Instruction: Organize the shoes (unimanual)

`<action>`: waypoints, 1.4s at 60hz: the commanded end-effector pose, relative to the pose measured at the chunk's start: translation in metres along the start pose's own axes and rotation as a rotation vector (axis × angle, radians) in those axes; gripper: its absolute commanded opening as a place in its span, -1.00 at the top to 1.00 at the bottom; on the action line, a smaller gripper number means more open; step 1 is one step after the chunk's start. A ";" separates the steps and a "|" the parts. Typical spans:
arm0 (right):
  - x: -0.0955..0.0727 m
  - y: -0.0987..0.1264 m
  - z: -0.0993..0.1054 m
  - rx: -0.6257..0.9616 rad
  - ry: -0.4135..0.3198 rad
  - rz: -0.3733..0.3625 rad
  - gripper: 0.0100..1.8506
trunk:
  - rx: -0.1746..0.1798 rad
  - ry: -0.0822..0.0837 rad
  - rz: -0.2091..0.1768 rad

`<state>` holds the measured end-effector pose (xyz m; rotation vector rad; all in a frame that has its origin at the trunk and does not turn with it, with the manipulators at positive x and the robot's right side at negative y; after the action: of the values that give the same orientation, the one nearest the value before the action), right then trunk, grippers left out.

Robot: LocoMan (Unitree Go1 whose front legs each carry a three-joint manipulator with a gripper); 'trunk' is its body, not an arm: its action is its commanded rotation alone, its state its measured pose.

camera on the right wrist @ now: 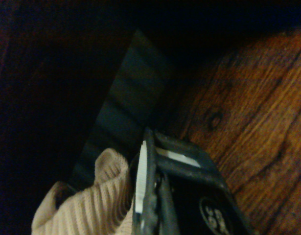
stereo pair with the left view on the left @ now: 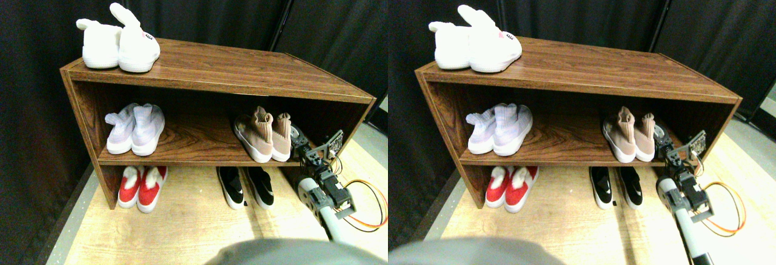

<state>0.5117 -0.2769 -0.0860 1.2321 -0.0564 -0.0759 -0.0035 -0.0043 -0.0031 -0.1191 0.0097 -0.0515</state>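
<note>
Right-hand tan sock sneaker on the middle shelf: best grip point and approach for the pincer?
Probably the ribbed knit collar of the right tan sneaker. It stands upright above the low toe, soft and thin enough to pinch. Come from the right, through the shelf's open front: the other tan sneaker sits close against its left side. The right pincer is already beside that collar, as the wrist view shows.

I stand in a staged test space, not a home; black curtains hang all round behind a lone wooden shoe rack; the rack sits on a pale plank floor; loose orange cable trails from my arm.
</note>
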 end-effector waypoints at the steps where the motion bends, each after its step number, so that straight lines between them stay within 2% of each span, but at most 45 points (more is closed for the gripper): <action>1: -0.002 0.008 -0.003 -0.001 -0.018 0.046 0.94 | -0.020 0.019 0.012; 9: -0.002 0.009 -0.005 -0.021 -0.030 0.040 0.94 | -0.020 0.020 0.013; 23: 0.005 0.005 0.011 -0.045 -0.032 0.049 0.94 | -0.011 0.016 0.000; 27: 0.004 0.006 0.019 -0.043 -0.071 0.048 0.94 | -0.007 0.014 -0.008; 32: 0.002 0.007 0.026 -0.059 -0.074 0.072 0.94 | 0.000 0.012 -0.019; 35: -0.002 0.011 0.032 -0.058 -0.115 0.077 0.94 | 0.004 0.010 -0.023; 39: -0.006 0.013 0.035 -0.043 -0.121 0.083 0.94 | 0.007 0.011 -0.030; 48: -0.026 0.023 0.042 -0.033 -0.070 0.165 0.94 | 0.017 0.010 -0.045; 51: -0.032 0.025 0.041 -0.044 -0.073 0.185 0.94 | 0.021 0.013 -0.051; 53: -0.040 0.028 0.041 -0.055 -0.089 0.196 0.94 | 0.021 0.013 -0.051; 63: -0.072 0.033 0.042 -0.040 -0.051 0.269 0.94 | 0.022 0.017 -0.056; 64: -0.074 0.033 0.042 -0.034 -0.053 0.273 0.94 | 0.024 0.026 -0.058; 68: -0.083 0.030 0.044 -0.060 -0.034 0.305 0.94 | 0.024 0.032 -0.060; 69: -0.086 0.029 0.045 -0.047 -0.038 0.308 0.94 | 0.027 0.038 -0.061; 76: -0.107 0.024 0.046 -0.070 -0.037 0.326 0.94 | 0.031 0.047 -0.066; 78: -0.109 0.023 0.046 -0.068 -0.021 0.324 0.94 | 0.031 0.047 -0.066; 84: -0.121 0.019 0.043 -0.063 -0.011 0.334 0.94 | 0.035 0.061 -0.064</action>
<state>0.3922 -0.3070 -0.0605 1.1435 -0.2445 0.1386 -0.0040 -0.0049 -0.0058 -0.0670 0.0349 -0.1227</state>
